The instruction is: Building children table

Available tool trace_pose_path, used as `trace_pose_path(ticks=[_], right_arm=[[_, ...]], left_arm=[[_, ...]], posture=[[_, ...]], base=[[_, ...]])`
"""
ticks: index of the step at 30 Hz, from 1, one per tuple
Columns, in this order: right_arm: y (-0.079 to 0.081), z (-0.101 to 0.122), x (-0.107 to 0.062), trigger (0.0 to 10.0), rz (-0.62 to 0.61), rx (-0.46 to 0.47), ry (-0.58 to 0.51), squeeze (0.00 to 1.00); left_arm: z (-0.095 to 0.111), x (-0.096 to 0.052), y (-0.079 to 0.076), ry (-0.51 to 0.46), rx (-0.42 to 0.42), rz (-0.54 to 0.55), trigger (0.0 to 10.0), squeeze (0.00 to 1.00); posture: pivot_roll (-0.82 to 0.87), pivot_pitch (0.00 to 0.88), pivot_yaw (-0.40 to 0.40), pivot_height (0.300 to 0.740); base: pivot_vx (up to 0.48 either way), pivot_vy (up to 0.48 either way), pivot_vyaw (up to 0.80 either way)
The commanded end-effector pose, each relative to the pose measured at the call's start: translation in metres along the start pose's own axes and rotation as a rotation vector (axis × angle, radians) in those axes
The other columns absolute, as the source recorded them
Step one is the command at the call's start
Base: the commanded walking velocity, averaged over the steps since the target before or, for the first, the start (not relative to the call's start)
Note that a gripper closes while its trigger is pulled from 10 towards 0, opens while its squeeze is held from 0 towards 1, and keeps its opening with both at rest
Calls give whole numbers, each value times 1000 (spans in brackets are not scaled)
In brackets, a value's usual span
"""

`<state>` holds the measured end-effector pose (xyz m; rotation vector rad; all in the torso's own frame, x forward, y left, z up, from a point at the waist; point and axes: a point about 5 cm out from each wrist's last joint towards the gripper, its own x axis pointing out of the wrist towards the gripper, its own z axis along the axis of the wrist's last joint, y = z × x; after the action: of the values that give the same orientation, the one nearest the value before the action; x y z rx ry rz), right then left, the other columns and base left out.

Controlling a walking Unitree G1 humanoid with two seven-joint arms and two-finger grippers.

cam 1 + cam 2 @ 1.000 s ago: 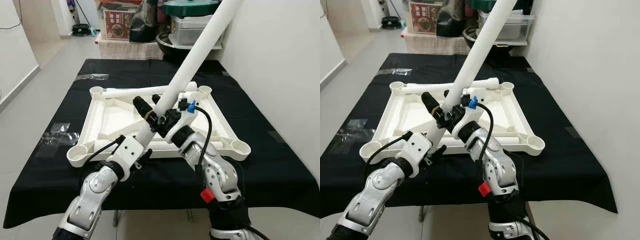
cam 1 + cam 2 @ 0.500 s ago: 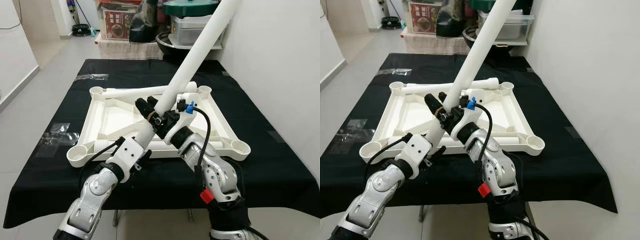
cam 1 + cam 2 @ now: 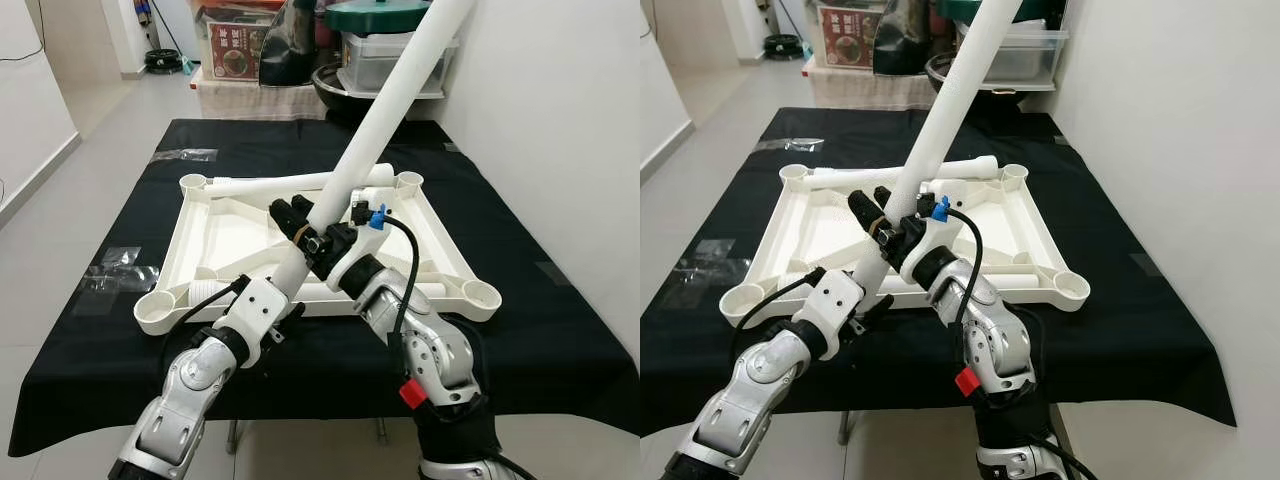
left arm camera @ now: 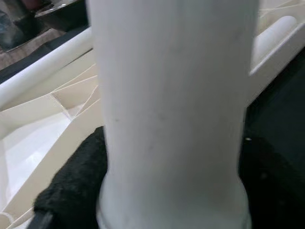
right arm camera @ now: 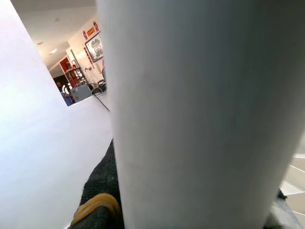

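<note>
- White table leg (image 3: 385, 105) was held tilted above the inverted white tabletop (image 3: 225, 235), upper end leaning toward the far-right corner, lower end over the near edge.
- Left gripper (image 3: 298, 222) and right gripper (image 3: 322, 243) both met on the leg's lower section, above the tabletop's near half. Left gripper pinched the leg. Right gripper: fingers pressed against the leg.
- Second leg (image 3: 290, 183) lay flat along the tabletop's far edge.
- Tabletop rested on a black cloth (image 3: 560, 330), corner sockets facing up.
- Storage boxes (image 3: 375, 60) stood beyond the tabletop's far side.
</note>
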<state>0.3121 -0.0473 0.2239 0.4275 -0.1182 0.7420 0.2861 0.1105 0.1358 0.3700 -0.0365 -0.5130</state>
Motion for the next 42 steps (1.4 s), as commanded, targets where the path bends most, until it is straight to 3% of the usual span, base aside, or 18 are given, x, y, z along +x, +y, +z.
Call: trace_pose_path(ticks=[1, 5, 6, 16, 17, 24, 25, 26, 30, 42], right_arm=[[0, 4, 1, 0, 2, -3, -16, 0], [-1, 4, 1, 0, 2, -4, -17, 0], [-1, 5, 1, 0, 1, -7, -18, 0], [-10, 14, 2, 0, -22, -41, -42, 0], [-21, 24, 1, 0, -62, -66, -73, 0], [-32, 39, 1, 0, -125, -105, -130, 0], [-36, 45, 1, 10000, -163, -122, -158, 0], [-41, 53, -1, 10000, -225, -178, -204, 0], [-43, 54, -4, 10000, -246, -204, -215, 0], [-47, 44, -10, 10000, -301, -274, -204, 0]], left_arm=[[-6, -2, 1, 23, 7, -3, 10000, 1000], [-6, -2, 4, 32, 11, 21, 10000, 1000], [-7, -4, 6, 40, 23, 10, 10000, 0], [-7, -7, 11, 51, 14, 26, 10000, 0], [-7, -8, 12, 46, -1, 42, 10000, 0], [-4, -8, 9, 33, -41, 72, 10000, 0], [-2, -8, 7, 23, -59, 91, 10000, 0], [4, -10, 1, -22, -106, 131, 10000, 0], [9, -11, -1, -45, -169, 164, 10000, 0], [20, -15, -4, -83, -163, 215, 10000, 0]], posture=[[27, 0, -33, 740], [29, 0, -36, 740], [31, 0, -37, 740], [32, 0, -39, 740], [34, 0, -40, 740], [33, 0, -40, 740], [36, 0, -44, 740], [35, 0, -45, 740], [39, 0, -50, 740], [42, 0, -54, 740]], base=[[0, 0, 0], [0, 0, 0], [0, 0, 0], [0, 0, 0], [0, 0, 0], [0, 0, 0], [0, 0, 0], [0, 0, 0], [0, 0, 0], [0, 0, 508]])
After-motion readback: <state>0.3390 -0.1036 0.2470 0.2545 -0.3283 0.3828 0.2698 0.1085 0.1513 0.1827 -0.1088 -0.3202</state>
